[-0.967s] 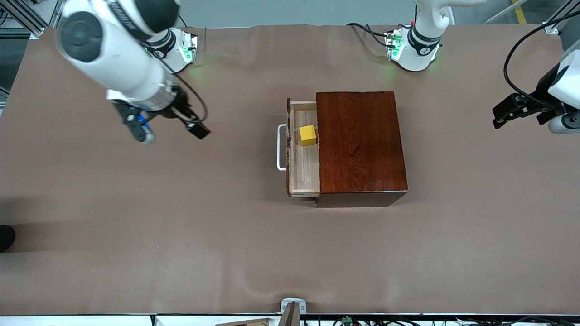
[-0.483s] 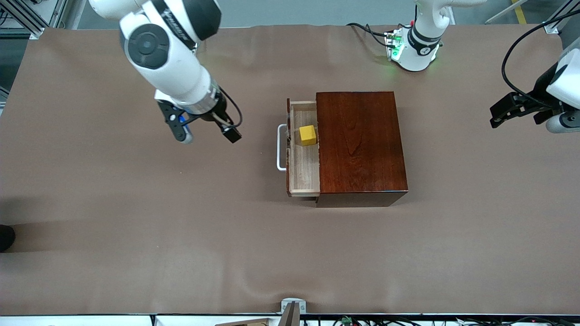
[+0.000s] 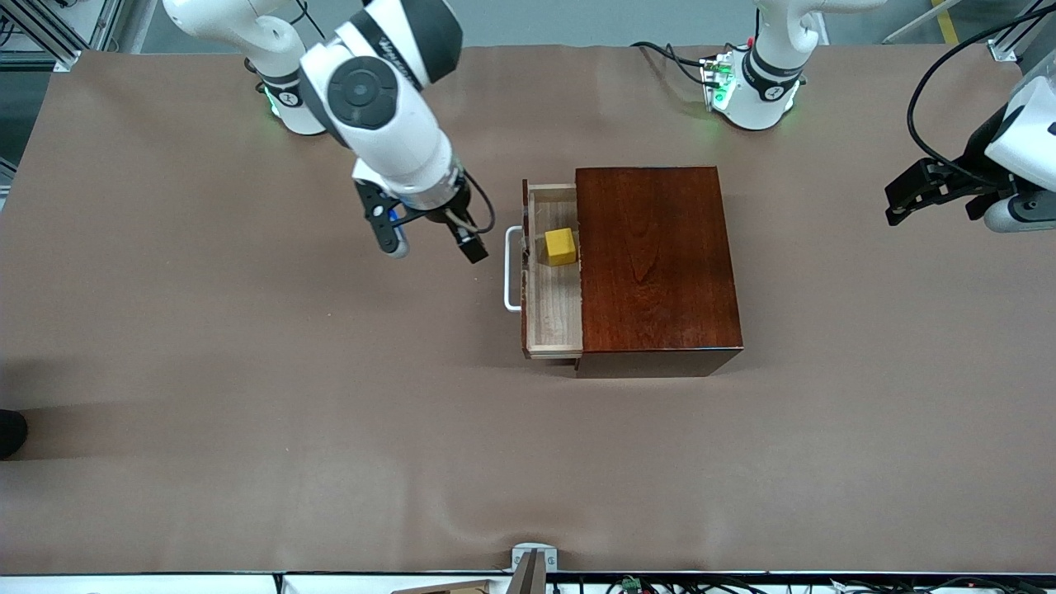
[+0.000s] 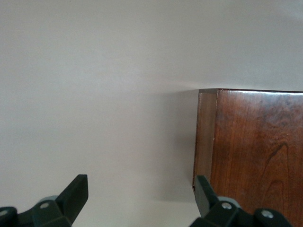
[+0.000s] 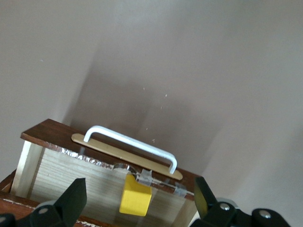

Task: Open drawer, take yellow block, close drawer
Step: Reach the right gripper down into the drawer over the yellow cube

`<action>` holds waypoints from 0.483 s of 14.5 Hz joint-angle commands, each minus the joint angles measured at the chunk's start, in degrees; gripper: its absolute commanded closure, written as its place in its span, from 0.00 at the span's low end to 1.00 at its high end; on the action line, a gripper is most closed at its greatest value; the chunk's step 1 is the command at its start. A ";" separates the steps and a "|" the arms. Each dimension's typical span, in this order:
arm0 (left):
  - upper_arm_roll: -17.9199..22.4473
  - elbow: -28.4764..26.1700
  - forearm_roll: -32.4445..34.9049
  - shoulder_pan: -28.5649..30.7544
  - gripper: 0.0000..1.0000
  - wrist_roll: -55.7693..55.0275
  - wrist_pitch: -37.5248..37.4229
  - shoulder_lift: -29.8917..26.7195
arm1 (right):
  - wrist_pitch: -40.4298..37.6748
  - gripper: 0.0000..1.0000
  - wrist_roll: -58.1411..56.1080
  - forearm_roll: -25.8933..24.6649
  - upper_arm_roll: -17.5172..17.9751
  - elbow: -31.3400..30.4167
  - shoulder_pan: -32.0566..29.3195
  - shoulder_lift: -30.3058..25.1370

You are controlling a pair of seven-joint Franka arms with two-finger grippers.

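The drawer stands pulled partly out of the mahogany box, its white loop handle facing the right arm's end of the table. The yellow block lies in the pale wood tray. My right gripper is open and empty, up over the table beside the handle. In the right wrist view the block, the handle and the tray show between the open fingers. My left gripper is open and empty at the left arm's end of the table; its wrist view shows a box corner.
The brown table cover surrounds the box on all sides. The arm bases stand at the table's edge farthest from the front camera. A small metal bracket sits at the nearest edge.
My right arm has swung across the table toward the drawer, its open gripper now beside the handle. My left gripper has shifted slightly. Drawer and block have not moved.
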 commanded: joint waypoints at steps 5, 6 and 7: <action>-0.42 -1.31 -1.01 0.04 0.00 1.54 -0.33 -0.90 | 5.79 0.00 10.09 0.02 -0.49 1.45 4.54 5.30; -0.42 -1.22 -1.01 0.04 0.00 1.54 -0.24 -0.90 | 5.89 0.00 10.62 -0.15 -0.58 2.32 5.94 6.88; -0.59 -1.22 -1.01 0.04 0.00 1.54 -0.24 -0.90 | 5.89 0.00 11.15 -0.16 -0.58 3.98 6.65 8.20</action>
